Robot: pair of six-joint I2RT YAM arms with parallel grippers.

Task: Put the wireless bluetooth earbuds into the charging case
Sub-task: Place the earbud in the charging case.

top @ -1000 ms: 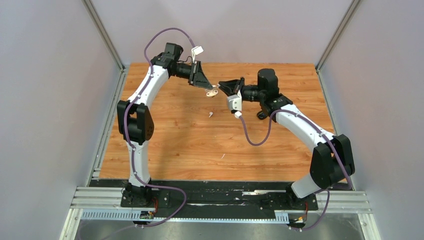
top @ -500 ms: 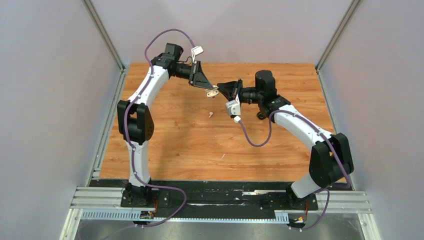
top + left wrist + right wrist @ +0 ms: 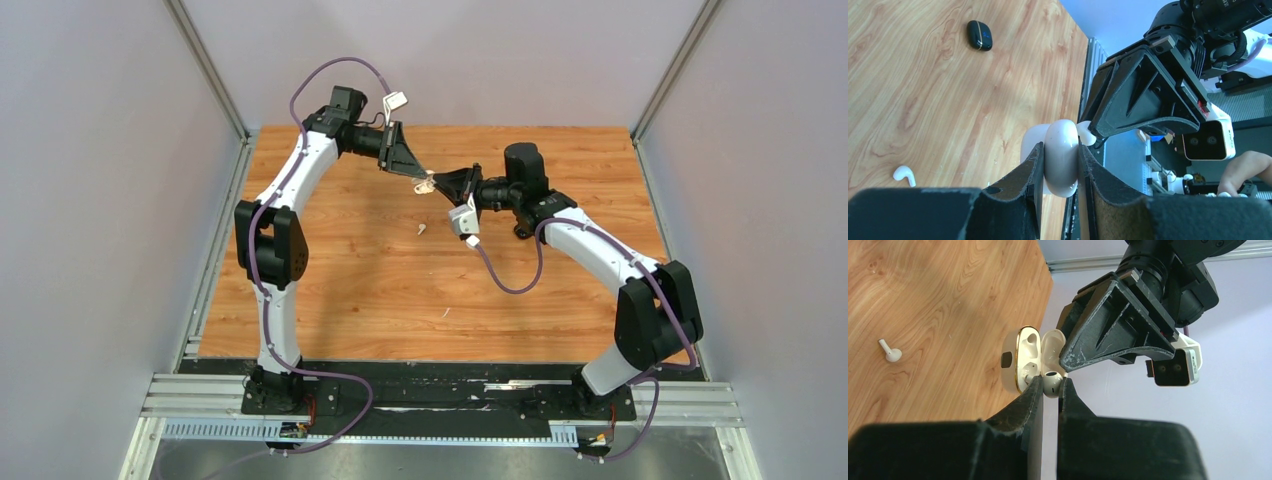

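Observation:
My left gripper is shut on an open white charging case, held up above the back of the table; the case fills the gap between its fingers in the left wrist view. My right gripper is shut on a white earbud, its tip at the mouth of the open case. That bud shows beside the case in the left wrist view. A second white earbud lies loose on the table, also seen in both wrist views. No black earbuds are in view.
A small black case with a gold line lies on the wooden table, partly behind my right arm in the top view. A tiny white fleck lies nearer the front. Grey walls enclose the table.
My right gripper has moved down slightly with the white earbud, still at the case. My left gripper and the case have stayed still.

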